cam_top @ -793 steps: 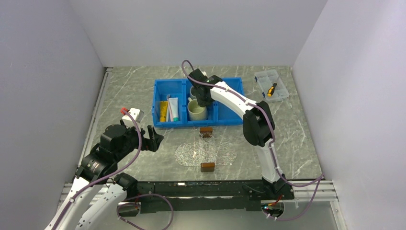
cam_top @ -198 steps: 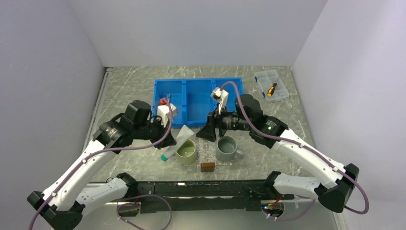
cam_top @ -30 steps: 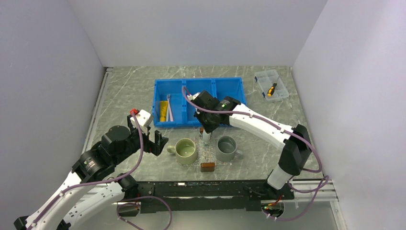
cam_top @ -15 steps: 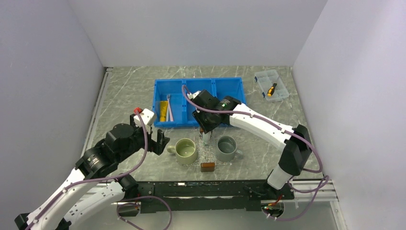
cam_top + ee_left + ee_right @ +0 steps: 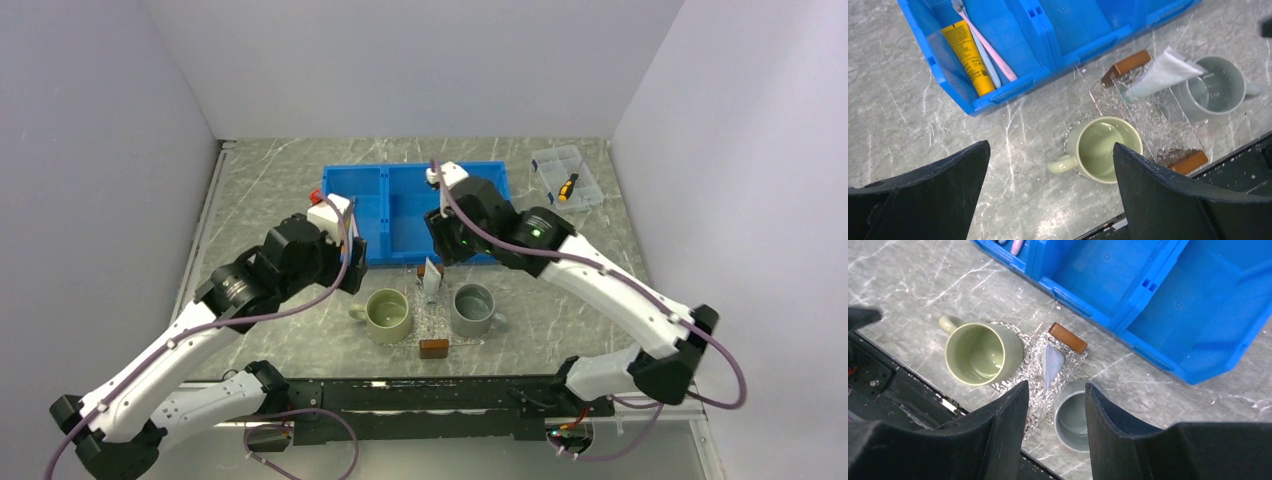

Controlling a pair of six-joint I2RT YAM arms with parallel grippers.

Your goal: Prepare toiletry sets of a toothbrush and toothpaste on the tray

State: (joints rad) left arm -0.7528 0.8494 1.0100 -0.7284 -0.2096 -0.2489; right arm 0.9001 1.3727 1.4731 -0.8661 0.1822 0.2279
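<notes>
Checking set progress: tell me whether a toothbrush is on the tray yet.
No, the toothbrush lies in the blue bin beside a yellow tube, off the tray.

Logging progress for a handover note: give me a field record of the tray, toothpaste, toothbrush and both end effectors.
tray: holds green mug and grey mug
toothpaste: on tray, standing upright between the mugs
toothbrush: in blue bin, beside yellow tube
left end effector: open, empty
right end effector: open, empty
sets complete: none
</notes>
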